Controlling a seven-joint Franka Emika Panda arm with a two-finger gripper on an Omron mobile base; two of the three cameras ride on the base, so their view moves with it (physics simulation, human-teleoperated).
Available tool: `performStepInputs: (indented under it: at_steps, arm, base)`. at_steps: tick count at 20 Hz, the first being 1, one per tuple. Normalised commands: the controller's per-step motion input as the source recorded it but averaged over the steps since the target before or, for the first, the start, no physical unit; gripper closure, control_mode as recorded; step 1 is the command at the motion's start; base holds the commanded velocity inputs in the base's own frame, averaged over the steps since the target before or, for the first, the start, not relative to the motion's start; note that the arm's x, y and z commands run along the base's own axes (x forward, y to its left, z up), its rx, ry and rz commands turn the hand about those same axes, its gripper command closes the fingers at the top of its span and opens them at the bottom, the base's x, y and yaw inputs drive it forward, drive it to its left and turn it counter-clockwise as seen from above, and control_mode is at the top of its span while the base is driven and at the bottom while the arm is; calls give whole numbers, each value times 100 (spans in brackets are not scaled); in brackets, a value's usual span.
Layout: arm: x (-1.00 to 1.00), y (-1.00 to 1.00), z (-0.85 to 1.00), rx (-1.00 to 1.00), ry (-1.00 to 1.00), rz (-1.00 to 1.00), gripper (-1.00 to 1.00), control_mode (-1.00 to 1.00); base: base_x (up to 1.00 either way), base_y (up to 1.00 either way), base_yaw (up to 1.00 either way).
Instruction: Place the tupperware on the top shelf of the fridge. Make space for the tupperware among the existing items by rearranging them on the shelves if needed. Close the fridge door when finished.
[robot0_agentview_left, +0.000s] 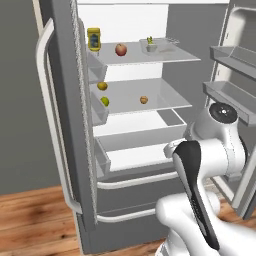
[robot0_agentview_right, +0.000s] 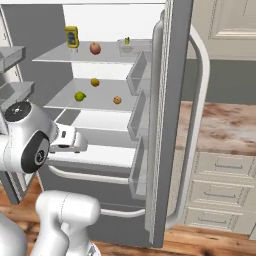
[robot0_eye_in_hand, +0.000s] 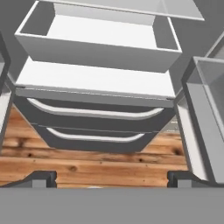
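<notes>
The fridge (robot0_agentview_left: 75, 125) stands open, both doors swung wide. The tupperware (robot0_agentview_left: 151, 46) already sits on the top shelf (robot0_agentview_left: 165, 56), beside the red-orange fruit (robot0_agentview_left: 121, 49), so I judge placement complete. Remaining step: close the doors, which calls for reaching a door edge. My gripper (robot0_eye_in_hand: 112, 177), spread wide and empty, hangs low facing the drawers, well below the tupperware.

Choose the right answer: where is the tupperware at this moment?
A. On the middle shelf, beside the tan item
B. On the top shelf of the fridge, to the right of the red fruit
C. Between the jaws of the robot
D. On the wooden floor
B: the tupperware sits on the top shelf of the open fridge, right of the red fruit.
</notes>
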Motion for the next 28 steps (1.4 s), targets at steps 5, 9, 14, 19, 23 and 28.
performStepInputs:
  at_steps: [5,9,14,19,23,28]
  arm:
    - [0,0,0,0,0,-1,-100,-100]
    - [-3,0,0,0,0,0,-100,-100]
    - [-33,0,-6,0,0,0,-100,-100]
    - [-33,24,-10,-4,-1,8,-100,-100]
    - [-20,48,0,-11,0,14,-100,-100]
    - [-42,51,0,-16,0,17,-100,-100]
  base:
    - [-2,0,-8]
    - [0,0,0]
    - [0,0,0]
    - [0,0,0]
    - [0,0,0]
    - [0,0,0]
